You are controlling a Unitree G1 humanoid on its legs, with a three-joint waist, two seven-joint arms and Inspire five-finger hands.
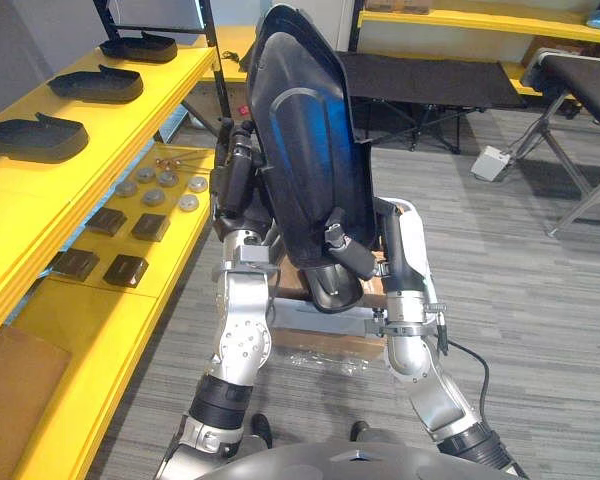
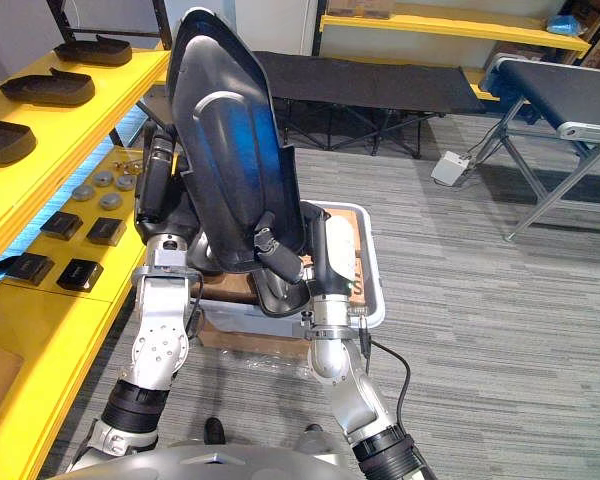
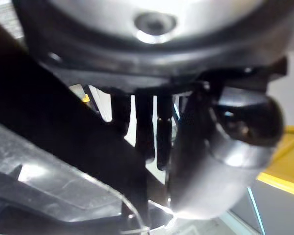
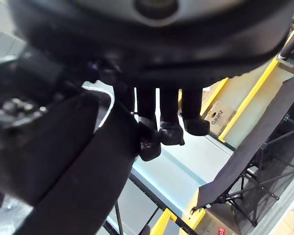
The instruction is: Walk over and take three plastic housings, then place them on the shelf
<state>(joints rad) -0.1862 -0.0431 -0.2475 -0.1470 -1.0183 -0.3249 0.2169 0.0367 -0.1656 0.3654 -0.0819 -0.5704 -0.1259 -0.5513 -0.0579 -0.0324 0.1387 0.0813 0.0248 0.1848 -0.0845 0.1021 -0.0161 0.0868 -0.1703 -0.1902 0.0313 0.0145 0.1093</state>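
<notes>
On the left, the yellow shelf (image 1: 150, 100) carries three small dark housings (image 1: 98, 85) in a row on its top tier. Free room there looks tight, and swinging the load in wide could knock one off. The left hand (image 1: 237, 170) lies with straight fingers flat against the left rim of the big black plastic housing (image 1: 305, 150), pressing rather than gripping. The housing stands upright between both hands, raised above the crate (image 2: 372, 270). The right hand (image 1: 348, 248) hooks curled fingers over the housing's lower right edge. With only one hand truly clamped, I judge that the tall, glossy shell could pivot or slip during a turn towards the shelf. It also blocks much of the head camera's sight.
</notes>
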